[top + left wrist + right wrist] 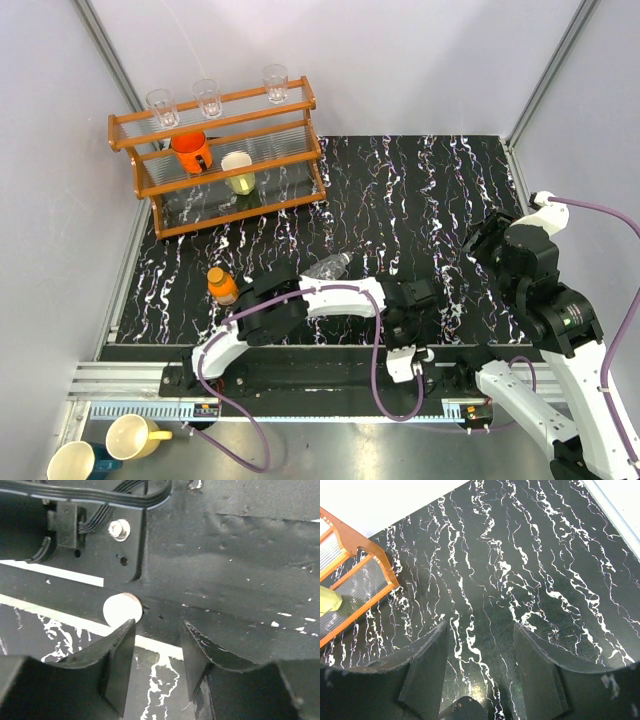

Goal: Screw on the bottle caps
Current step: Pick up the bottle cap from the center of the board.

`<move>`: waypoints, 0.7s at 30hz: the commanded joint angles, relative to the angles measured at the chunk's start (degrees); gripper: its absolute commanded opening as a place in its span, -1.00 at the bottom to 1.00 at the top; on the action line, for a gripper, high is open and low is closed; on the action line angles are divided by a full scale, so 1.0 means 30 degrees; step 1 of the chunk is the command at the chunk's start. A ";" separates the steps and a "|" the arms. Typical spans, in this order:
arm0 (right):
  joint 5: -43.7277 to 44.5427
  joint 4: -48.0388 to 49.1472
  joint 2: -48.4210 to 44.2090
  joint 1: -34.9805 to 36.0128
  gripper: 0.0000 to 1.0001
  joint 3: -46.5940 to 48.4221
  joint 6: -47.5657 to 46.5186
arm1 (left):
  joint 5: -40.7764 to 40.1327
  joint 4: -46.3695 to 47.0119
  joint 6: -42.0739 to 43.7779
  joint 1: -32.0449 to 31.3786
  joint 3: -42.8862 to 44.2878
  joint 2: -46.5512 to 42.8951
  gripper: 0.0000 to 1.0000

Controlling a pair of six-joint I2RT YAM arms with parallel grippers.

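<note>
A white-topped bottle cap [122,609] lies at the near edge of the marbled mat, beside a black metal base plate. My left gripper [158,625] hangs low over that edge, open with nothing between its fingers; the cap sits just past the left fingertip [127,630], outside the gap. In the top view the left gripper [407,322] is at the front middle. The clear bottle [330,266] lies on its side behind the left arm. The short orange bottle [222,286] stands upright at the front left. My right gripper [480,626] is open and empty above bare mat, seen in the top view as the right gripper [487,240].
A wooden rack [215,160] at the back left holds clear glasses [208,97], an orange mug [190,152] and a pale cup [239,172]. Two mugs [135,436] sit below the table's front left. Walls close in on the mat [420,190] on three sides.
</note>
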 commanded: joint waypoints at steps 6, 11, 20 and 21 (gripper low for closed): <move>-0.0538 0.0855 0.0006 -0.0051 0.25 -0.0073 -0.0017 | 0.0712 -0.0737 0.0991 -0.0456 0.1088 0.0821 -0.10; -0.0860 0.0855 -0.0199 -0.0080 0.24 -0.0308 -0.0134 | 0.0652 -0.1319 0.0200 -0.0456 0.2551 0.1466 -0.10; -0.0978 0.0796 -0.0697 -0.0051 0.25 -0.0483 -0.0515 | 0.0330 -0.1762 0.0317 -0.0543 0.3113 0.1468 -0.12; -0.1036 0.0796 -0.0697 -0.0051 0.24 -0.0542 -0.0457 | 0.0243 -0.1762 0.0550 -0.0515 0.2995 0.1438 -0.12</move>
